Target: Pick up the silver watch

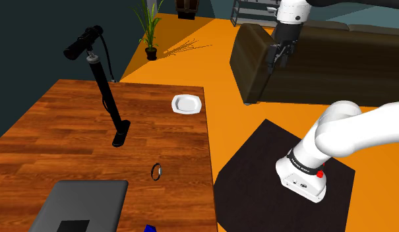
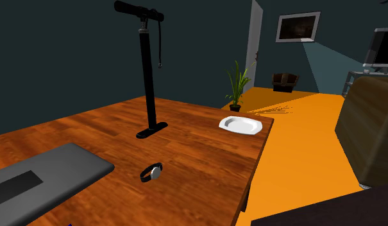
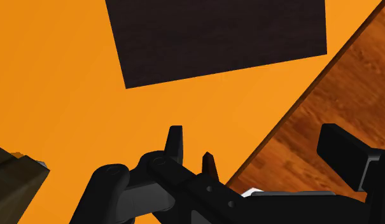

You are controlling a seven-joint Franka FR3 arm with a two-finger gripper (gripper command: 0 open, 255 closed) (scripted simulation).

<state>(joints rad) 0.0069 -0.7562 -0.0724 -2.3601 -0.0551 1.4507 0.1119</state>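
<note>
**Entry: one watch on a wooden table, arm raised clear of it**

Shoulder view. One white arm [image 1: 336,132] stands on one dark stand [image 1: 250,171] at the lower right. Its gripper [image 1: 281,58] hangs at the upper right of the frame, in front of one brown sofa [image 1: 336,59] and well apart from the table [image 1: 59,125]. The two black fingers stand apart with nothing between them.

On the table, counted:
- One watch [image 1: 157,171], lower centre of the frame. It lies on bare wood near the table's right edge and touches nothing.
- One white plate [image 1: 186,103], near the far right corner.
- One black pole [image 1: 107,99] on a foot, tilted, with a dark cylinder at its top.
- One grey laptop [image 1: 79,201], at the lower left, near the watch.
- One blue object [image 1: 150,229], cut by the bottom edge.

Beyond the table stands one potted plant [image 1: 150,29].

Second exterior view. This adds the watch's pale round face on a dark band. It also adds one framed picture [image 2: 298,27] at the upper right, one pale door [image 2: 253,45] and one dark basket [image 2: 285,80].

Wrist view. This shows the orange floor [image 3: 57,76], one dark rectangle [image 3: 216,38] on it, and a slanting edge of the table.
</note>
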